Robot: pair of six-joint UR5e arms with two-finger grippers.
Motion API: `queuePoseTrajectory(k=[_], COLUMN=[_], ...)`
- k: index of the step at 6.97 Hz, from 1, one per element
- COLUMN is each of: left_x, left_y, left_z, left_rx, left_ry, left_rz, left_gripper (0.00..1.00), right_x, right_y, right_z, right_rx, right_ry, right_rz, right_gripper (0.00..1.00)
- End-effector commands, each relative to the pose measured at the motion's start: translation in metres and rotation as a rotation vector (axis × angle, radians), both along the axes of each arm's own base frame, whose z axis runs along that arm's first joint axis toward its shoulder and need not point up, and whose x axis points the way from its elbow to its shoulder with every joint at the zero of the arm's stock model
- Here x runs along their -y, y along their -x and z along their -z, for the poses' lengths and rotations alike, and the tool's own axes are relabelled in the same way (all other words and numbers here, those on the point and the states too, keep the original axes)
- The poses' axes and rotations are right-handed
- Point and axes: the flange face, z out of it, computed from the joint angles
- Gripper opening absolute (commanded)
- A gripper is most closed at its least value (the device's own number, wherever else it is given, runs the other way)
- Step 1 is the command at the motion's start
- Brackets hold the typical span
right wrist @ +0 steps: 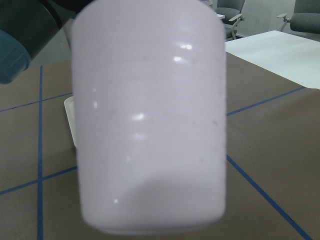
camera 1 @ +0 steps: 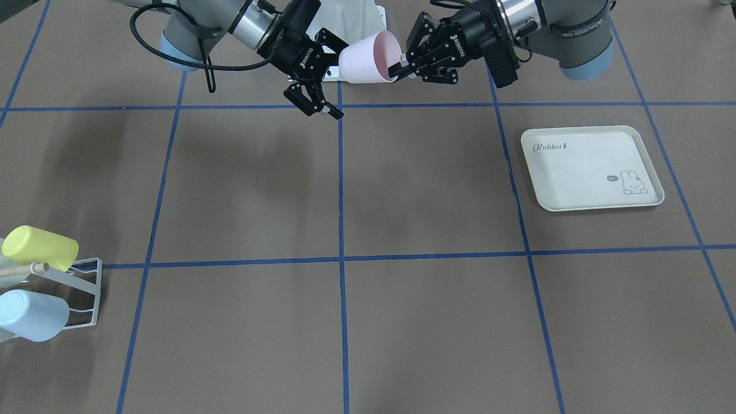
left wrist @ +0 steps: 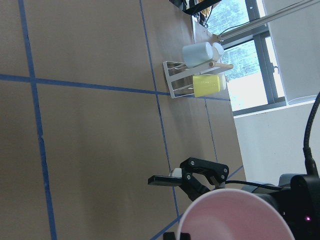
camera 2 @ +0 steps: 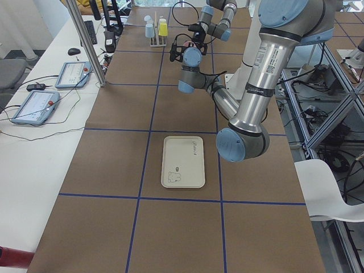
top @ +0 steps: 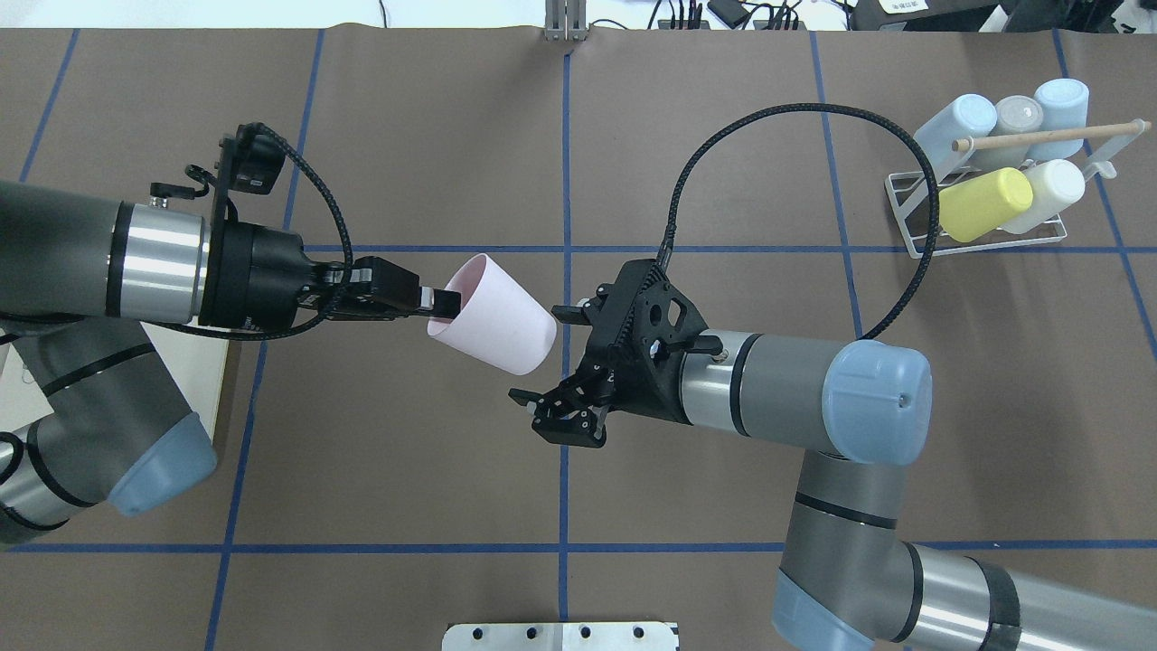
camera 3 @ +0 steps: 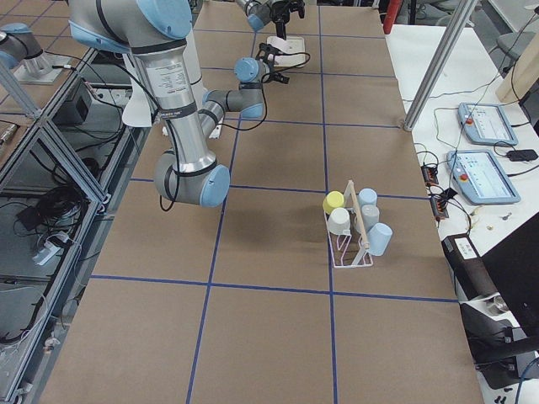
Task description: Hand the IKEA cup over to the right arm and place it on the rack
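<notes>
Brown paper tabletop (camera 1: 402,190) with a blue tape grid. Past its operator-side edge there are two pendants (camera 2: 37,105) with cabling.

Cream tray (camera 1: 592,167) with a rabbit print lies flat on the robot's left half, close to the robot. Rack (top: 907,212) stands further out on the robot's right, near the far corner. Five cups sit on it around the dowel (top: 1039,137): yellow cup (top: 983,203), white cup (top: 1053,188), grey cup (top: 1017,117) and two pale blue cups (top: 958,122).

Pink cup (top: 493,315) is in the air over mid-tabletop, on its side, well apart from the rack. Its mouth faces the left gripper (top: 434,301), which is clamped on the rim with one finger inside. Its base points at the right gripper (top: 556,362), whose jaws are spread wide, and sits at their mouth. Contact with the right fingers: can't tell, probably none.
</notes>
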Motion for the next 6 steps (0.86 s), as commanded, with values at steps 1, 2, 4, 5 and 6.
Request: queuePoseTrajectory(k=[1, 2, 4, 5, 6], left_x=[0.004, 0.006, -0.002, -0.002, 0.002], left_y=[-0.011, -0.019, -0.035, -0.036, -0.042], left_z=[-0.003, -0.007, -0.01, -0.01, -0.017], left_rx=[0.008, 0.013, 0.012, 0.012, 0.028], left_ry=[0.009, 0.019, 0.029, 0.029, 0.041], left_rz=[0.0, 0.013, 0.019, 0.019, 0.019], left_gripper=[0.0, 0.0, 0.0, 0.0, 0.0], right_x=[-0.001, -0.001, -0.001, -0.001, -0.001], right_y=[-0.001, -0.002, -0.001, -0.001, -0.002], right_z=[0.003, 0.003, 0.003, 0.003, 0.004], right_rx=[0.007, 0.009, 0.007, 0.007, 0.01], right_ry=[-0.002, -0.003, -0.004, -0.004, -0.005], right_rz=[0.0, 0.0, 0.0, 0.0, 0.0], right_gripper=[0.99, 0.99, 0.99, 0.99, 0.99])
